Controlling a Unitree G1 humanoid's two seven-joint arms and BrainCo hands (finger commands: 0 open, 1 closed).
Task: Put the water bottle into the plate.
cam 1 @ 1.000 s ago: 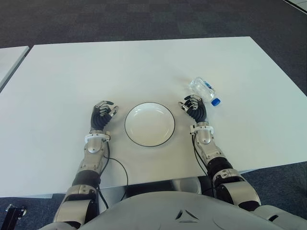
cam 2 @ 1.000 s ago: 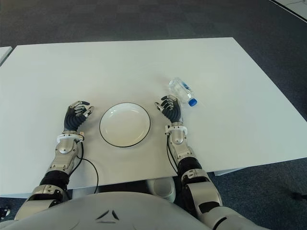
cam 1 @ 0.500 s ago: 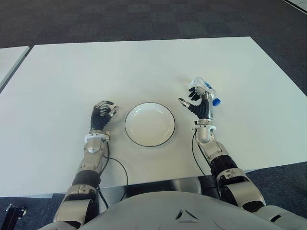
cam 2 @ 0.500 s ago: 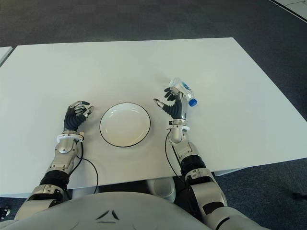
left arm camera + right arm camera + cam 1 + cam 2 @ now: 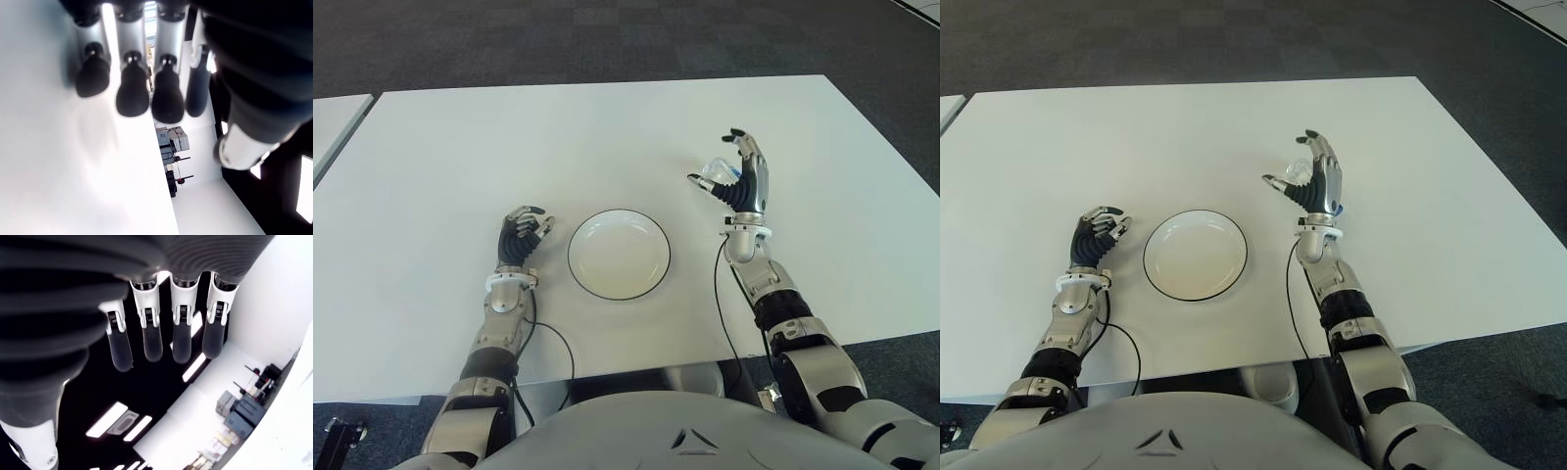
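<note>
The clear water bottle (image 5: 712, 173) lies on its side on the white table (image 5: 558, 137), to the right of the plate and a little farther back. Most of it is hidden behind my right hand (image 5: 724, 164), which is lifted above the table with fingers spread, open and holding nothing. The right wrist view shows only straight fingers (image 5: 146, 340) with nothing between them. The white plate (image 5: 619, 255) with a dark rim sits empty between my arms. My left hand (image 5: 524, 230) shows to the left of the plate, fingers curled, holding nothing.
A black cable (image 5: 553, 338) runs along the table from the left wrist toward the front edge. A second white table's corner (image 5: 333, 122) shows at the far left. Dark carpet surrounds the table.
My right hand has risen from the table beside the plate, moved away from me to the bottle, and its fingers have spread. The left hand has not moved.
</note>
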